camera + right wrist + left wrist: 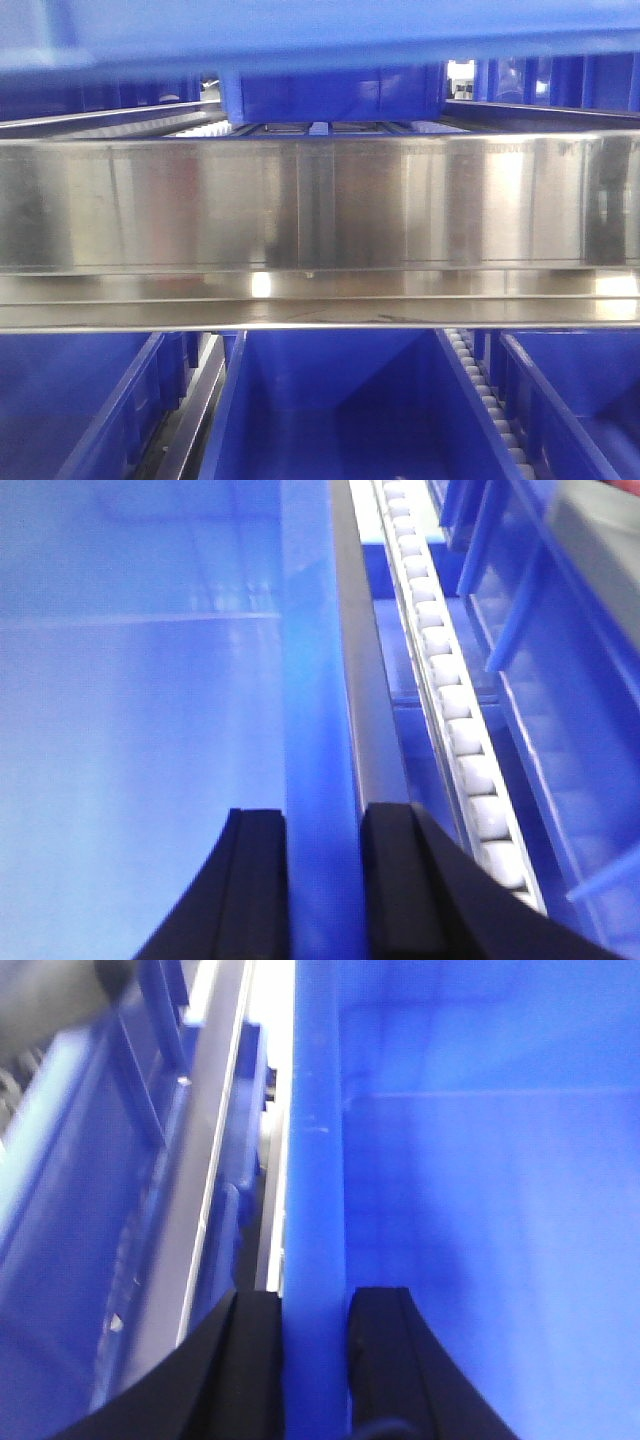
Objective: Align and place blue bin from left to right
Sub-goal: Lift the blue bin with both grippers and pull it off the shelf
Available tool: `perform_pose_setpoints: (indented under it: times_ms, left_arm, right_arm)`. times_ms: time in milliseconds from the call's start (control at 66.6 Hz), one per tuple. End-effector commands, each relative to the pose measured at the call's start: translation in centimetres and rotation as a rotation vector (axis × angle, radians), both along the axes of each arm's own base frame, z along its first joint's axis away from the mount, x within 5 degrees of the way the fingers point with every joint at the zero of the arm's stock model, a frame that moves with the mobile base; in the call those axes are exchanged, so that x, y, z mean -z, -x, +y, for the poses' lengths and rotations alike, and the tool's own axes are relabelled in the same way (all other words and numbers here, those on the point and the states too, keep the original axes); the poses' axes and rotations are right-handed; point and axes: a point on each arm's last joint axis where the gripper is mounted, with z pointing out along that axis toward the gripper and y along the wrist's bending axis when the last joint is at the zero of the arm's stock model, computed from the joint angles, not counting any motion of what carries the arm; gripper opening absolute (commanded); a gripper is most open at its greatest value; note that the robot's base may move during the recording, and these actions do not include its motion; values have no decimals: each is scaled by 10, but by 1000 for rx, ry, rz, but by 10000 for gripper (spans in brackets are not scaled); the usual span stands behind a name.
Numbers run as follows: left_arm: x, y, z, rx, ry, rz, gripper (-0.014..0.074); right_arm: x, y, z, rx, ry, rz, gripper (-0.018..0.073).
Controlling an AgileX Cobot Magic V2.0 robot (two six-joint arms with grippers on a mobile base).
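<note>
The blue bin (320, 30) fills the top of the front view as a blurred bright-blue band, close to the camera and above the steel shelf. In the left wrist view my left gripper (316, 1302) is shut on the bin's left wall (315, 1140), one black finger (255, 1360) outside and the other inside. In the right wrist view my right gripper (323, 822) is shut on the bin's right wall (315, 630) in the same way. The bin's smooth inner floor (130, 730) shows with nothing in it.
A steel shelf beam (320, 200) crosses the front view. Another blue bin (335, 95) stands behind it, and further blue bins (340, 400) sit below, with a white roller track (485, 390) between them. A roller track (450, 710) and steel rail (200, 1160) flank the held bin.
</note>
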Motion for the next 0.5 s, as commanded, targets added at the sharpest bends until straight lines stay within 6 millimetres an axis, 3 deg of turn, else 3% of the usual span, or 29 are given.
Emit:
perform_pose_setpoints:
  times_ms: [0, 225, 481]
  left_arm:
    - [-13, 14, -16, 127, 121, -115, -111]
    - [-17, 21, -12, 136, 131, -130, -111]
    - [-10, 20, -14, 152, 124, -127, -111]
  right_arm:
    - [-8, 11, 15, -94, -136, -94, -79]
    - [-4, 25, 13, -102, -150, -104, -79]
    - [-3, 25, 14, -104, -151, -106, -79]
